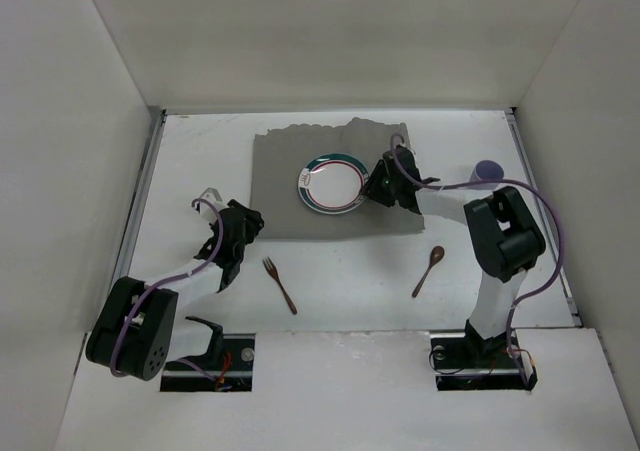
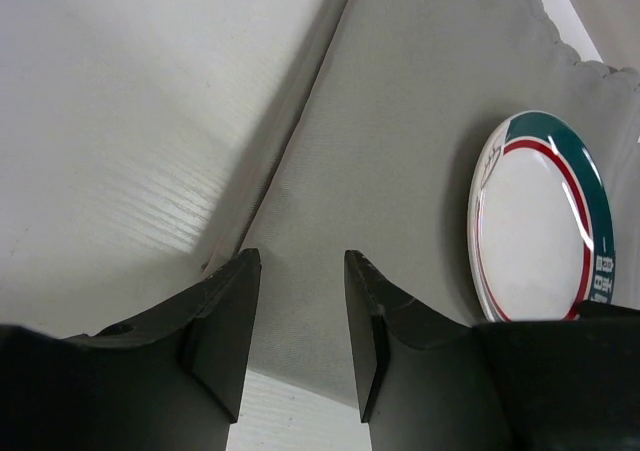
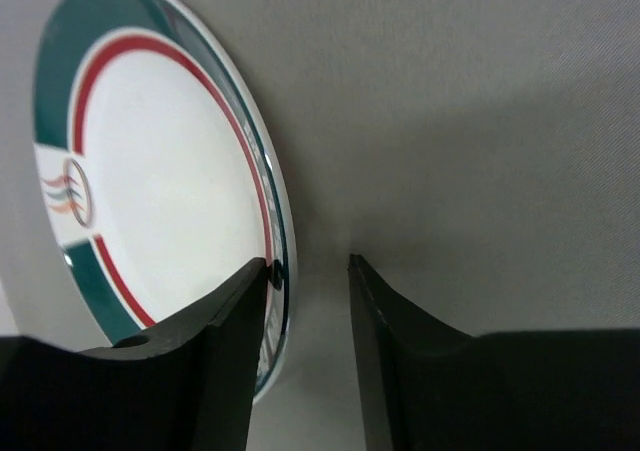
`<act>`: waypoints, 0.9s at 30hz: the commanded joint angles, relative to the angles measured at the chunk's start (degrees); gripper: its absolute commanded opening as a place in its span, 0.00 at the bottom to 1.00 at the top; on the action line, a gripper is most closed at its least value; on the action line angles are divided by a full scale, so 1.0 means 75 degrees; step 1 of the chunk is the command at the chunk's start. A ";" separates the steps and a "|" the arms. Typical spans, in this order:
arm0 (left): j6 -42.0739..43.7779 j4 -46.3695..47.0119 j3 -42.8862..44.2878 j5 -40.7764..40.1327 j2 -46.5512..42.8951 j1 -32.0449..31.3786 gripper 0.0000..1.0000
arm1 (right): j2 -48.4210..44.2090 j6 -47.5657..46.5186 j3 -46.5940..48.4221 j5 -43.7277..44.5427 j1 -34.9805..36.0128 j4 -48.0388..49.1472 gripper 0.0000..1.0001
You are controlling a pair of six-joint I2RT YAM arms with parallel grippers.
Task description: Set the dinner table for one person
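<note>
Left to right across the white tabletop (image 1: 350, 291), the left fingers (image 2: 225, 321) hover narrowly parted and empty over the grey cloth's (image 1: 285, 206) left edge, a fork (image 1: 280, 284) lies below the cloth, a plate (image 1: 332, 183) sits on the cloth with the right fingers (image 3: 220, 361) narrowly parted and empty at its right rim, a spoon (image 1: 430, 269) lies below the cloth's right corner, and a purple cup (image 1: 486, 173) stands to the cloth's right.

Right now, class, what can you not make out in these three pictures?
- Right wrist view: part of the near rim of the plate is hidden behind the right claw, so contact cannot be judged.
- Left wrist view: the plate's lower rim is partly hidden by the left claw.
- Top view: the cup is too small to tell whether it stands upright or lies tipped.
</note>
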 commanded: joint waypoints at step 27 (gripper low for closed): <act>0.0038 0.0390 0.0035 -0.0107 -0.0314 -0.0041 0.37 | -0.1068 -0.0912 -0.0008 0.0388 0.0221 -0.0639 0.63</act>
